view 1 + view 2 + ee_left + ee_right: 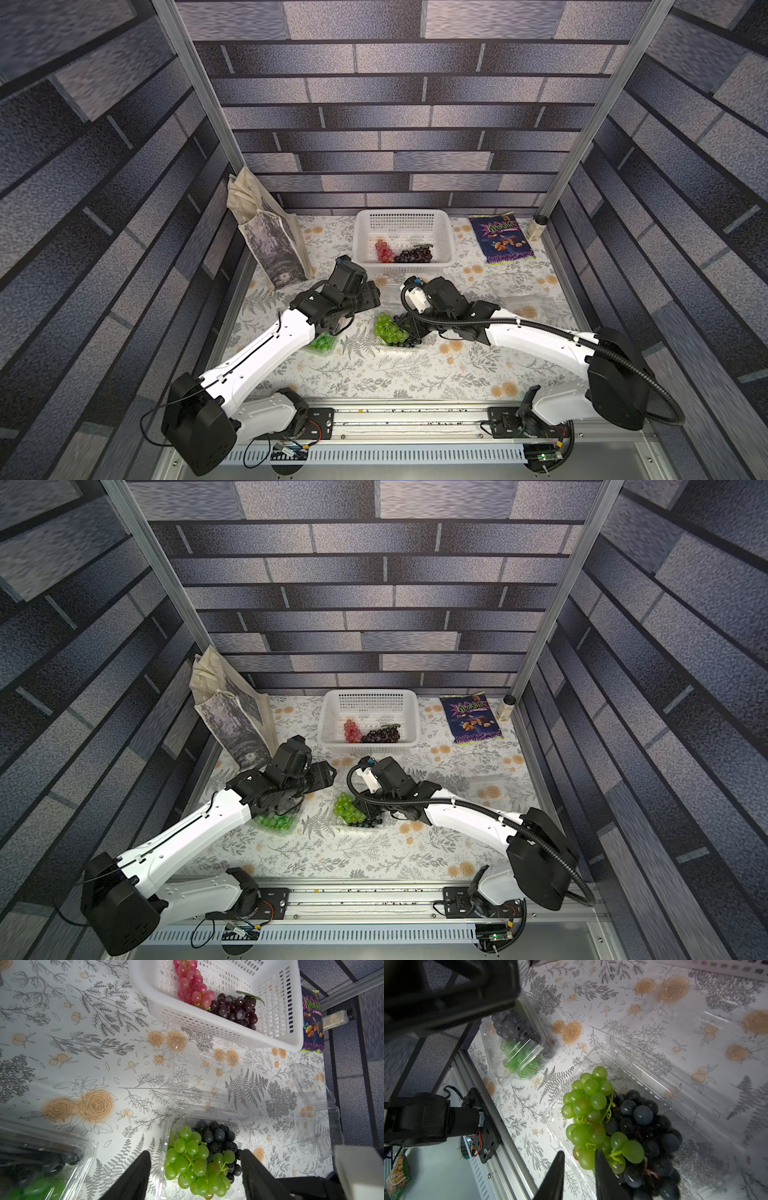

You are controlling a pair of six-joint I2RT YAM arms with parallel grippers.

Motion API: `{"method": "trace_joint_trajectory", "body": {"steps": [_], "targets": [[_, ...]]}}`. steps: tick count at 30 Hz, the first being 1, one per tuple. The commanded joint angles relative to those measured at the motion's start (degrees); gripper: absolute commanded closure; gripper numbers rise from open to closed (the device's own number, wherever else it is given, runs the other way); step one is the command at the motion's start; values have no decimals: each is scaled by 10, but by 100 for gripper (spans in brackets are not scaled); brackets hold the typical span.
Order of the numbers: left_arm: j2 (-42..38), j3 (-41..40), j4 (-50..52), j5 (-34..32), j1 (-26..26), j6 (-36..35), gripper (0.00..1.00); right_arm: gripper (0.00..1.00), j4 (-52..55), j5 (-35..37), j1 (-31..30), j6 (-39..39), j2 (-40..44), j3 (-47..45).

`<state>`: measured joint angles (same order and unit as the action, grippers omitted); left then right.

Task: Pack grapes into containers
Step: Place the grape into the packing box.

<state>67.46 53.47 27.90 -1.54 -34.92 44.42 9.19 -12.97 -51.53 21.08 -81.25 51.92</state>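
A clear container (247, 1126) lies open at mid-table, holding a green grape bunch (195, 1157) and a black bunch (218, 1134); both bunches also show in a top view (388, 328). My left gripper (195, 1152) hovers above it, part open, with nothing between its fingers. My right gripper (579, 1152) is open a little at the container's near edge. One of its fingertips (599, 1155) hovers above the green bunch (587, 1103). A closed container (517, 1047) of green and black grapes lies under my left arm. An empty container (523, 303) sits to the right.
A white basket (403, 220) at the back holds a red bunch (384, 251) and a dark purple bunch (415, 254). A tote bag (270, 241) leans at back left. A snack packet (500, 239) and a small jar (536, 226) lie at back right.
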Motion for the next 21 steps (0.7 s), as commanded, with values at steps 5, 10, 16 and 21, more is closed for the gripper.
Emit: {"method": "trace_joint_trajectory", "body": {"steps": [5, 10, 16, 21], "targets": [[-4, -43, -15, -10, 16, 22, 38, 83, -26, -41, -6, 20, -54, 25], [-13, -61, -22, 10, 47, 28, 39, 84, -87, -70, -5, 58, -87, 2], [1, -56, -24, 19, 52, 23, 37, 86, -126, -75, -7, 88, -114, -33], [29, -47, -34, 12, 30, 19, 33, 86, -112, -62, -5, 84, -88, -44]]}}
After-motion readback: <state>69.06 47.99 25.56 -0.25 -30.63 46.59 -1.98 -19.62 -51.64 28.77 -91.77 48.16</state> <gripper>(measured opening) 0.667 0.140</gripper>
